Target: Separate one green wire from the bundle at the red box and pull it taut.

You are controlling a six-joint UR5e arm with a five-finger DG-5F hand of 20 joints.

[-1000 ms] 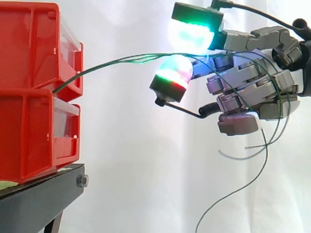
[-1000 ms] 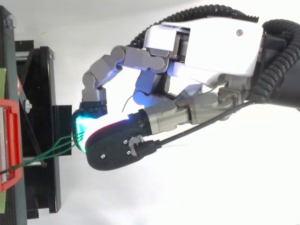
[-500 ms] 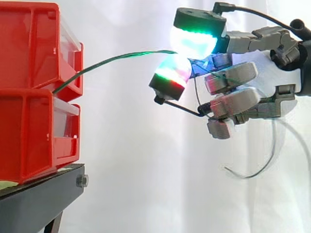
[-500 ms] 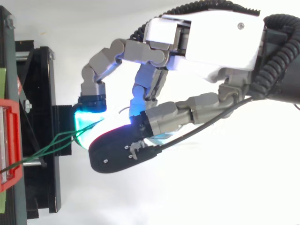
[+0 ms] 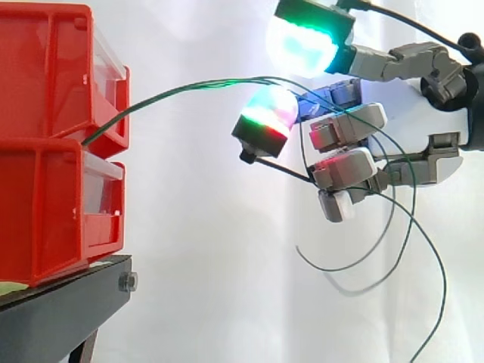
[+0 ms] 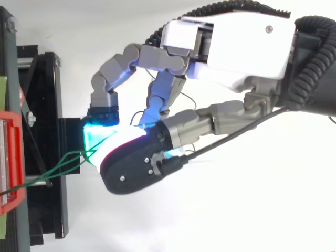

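Note:
Several thin green wires (image 5: 174, 91) leave the upper red bin (image 5: 53, 68) and arch up to the right. They pass between two glowing fingertips (image 5: 266, 115) of my hand (image 5: 344, 128), just above the lower pad and under the raised cyan-green one. Behind the pads the strands fan out, run round the curled fingers and hang down in loose loops (image 5: 423, 249). From above, the hand (image 6: 236, 47) reaches left toward the bin's edge (image 6: 10, 157), and the wires (image 6: 63, 163) spread slightly before the pads.
A second red bin (image 5: 53, 212) sits under the first, both on a black stand (image 5: 68, 302) at the left. A white curtain hangs behind, and the space right of the stand holds nothing but the hand and wires.
The upper pad has lifted a little off the lower one. The strands, bunched half a second ago, have spread again, and more loose wire now hangs below the curled fingers.

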